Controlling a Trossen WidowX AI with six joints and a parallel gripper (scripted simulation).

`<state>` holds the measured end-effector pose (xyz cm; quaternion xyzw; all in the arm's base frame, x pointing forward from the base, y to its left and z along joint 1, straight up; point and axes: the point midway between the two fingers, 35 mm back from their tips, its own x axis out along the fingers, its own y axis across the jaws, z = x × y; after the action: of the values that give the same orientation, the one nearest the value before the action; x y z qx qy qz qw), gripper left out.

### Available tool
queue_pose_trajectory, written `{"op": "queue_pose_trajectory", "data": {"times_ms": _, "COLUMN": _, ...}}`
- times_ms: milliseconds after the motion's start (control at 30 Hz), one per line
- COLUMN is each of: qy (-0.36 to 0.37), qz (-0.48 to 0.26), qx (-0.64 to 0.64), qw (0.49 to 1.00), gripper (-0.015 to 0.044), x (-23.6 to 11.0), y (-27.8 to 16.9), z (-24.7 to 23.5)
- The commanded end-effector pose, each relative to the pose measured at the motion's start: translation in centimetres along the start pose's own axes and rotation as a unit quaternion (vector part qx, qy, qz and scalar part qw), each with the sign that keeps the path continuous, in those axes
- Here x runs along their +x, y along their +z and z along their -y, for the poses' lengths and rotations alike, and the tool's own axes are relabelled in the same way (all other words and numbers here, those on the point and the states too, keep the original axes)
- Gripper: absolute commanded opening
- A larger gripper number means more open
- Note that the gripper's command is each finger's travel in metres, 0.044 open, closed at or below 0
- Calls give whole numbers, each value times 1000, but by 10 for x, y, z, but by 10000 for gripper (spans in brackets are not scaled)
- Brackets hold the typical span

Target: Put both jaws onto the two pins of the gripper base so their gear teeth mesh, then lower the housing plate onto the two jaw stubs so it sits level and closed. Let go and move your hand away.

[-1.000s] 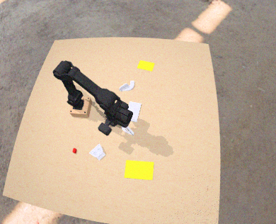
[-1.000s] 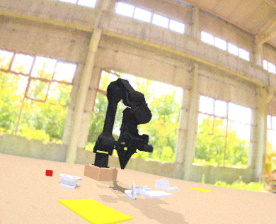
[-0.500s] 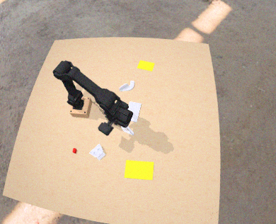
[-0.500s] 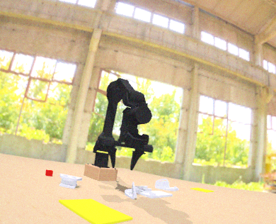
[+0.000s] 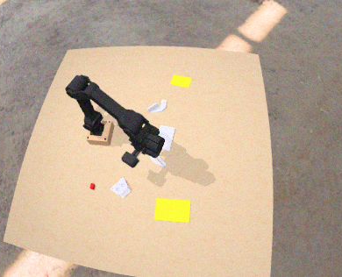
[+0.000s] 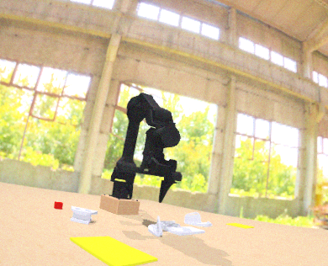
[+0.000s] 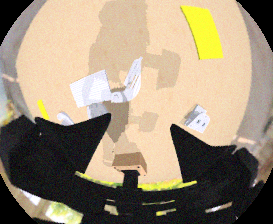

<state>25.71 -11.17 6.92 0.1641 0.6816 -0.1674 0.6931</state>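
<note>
My gripper point(image 7: 141, 121) is open and empty, high above the table. A white flat rectangular part, seemingly the gripper base point(image 5: 168, 136) point(image 7: 89, 89), lies at the middle; its pin end is partly hidden by my arm and finger. One white jaw point(image 5: 160, 161) point(image 7: 133, 80) point(image 6: 158, 227) lies close beside it; I cannot tell if they touch. The other white jaw point(image 5: 158, 107) point(image 6: 193, 219) point(image 7: 65, 119) lies apart, on the far side of the base. A small white part with two round features, seemingly the housing plate point(image 5: 121, 188) point(image 6: 82, 215) point(image 7: 197, 120), lies apart on the other side.
A small red cube point(image 5: 92, 186) point(image 6: 58, 205) lies near the housing plate. A large yellow rectangle point(image 5: 173, 210) point(image 6: 113, 251) point(image 7: 204, 33) and a smaller yellow rectangle point(image 5: 181, 81) point(image 6: 240, 226) lie on opposite sides of the table. The arm stands on a wooden block point(image 5: 99, 138) point(image 6: 122, 205) point(image 7: 129, 163).
</note>
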Motion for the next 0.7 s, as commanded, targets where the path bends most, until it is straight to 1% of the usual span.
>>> {"op": "queue_pose_trajectory", "data": {"times_ms": 0, "qy": 0, "qz": 0, "qx": 0, "qw": 1000, "gripper": 440, "x": 0, "y": 0, "z": 0}}
{"op": "queue_pose_trajectory", "data": {"times_ms": 467, "qy": 0, "qz": 0, "qx": 0, "qw": 1000, "gripper": 440, "x": 0, "y": 0, "z": 0}}
{"op": "queue_pose_trajectory", "data": {"times_ms": 667, "qy": 0, "qz": 0, "qx": 0, "qw": 1000, "gripper": 282, "x": 0, "y": 0, "z": 0}}
